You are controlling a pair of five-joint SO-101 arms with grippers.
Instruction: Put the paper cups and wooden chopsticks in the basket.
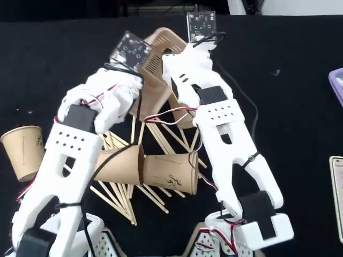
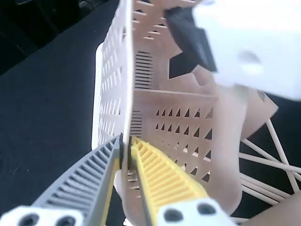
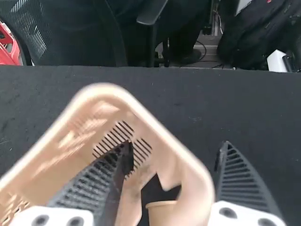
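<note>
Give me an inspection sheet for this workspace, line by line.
Surface: black table.
Job's things: basket tilted between the arms; four paper cups lying on the table outside it; chopsticks scattered under two of them.
Clutter: purple item and flat device at the table's edge.
Grippers: left tool shut on the basket wall; right tool open, astride the basket rim.
Cables: red, white and black wires along both arms.
Surroundings: chair base and bags behind the table.
</note>
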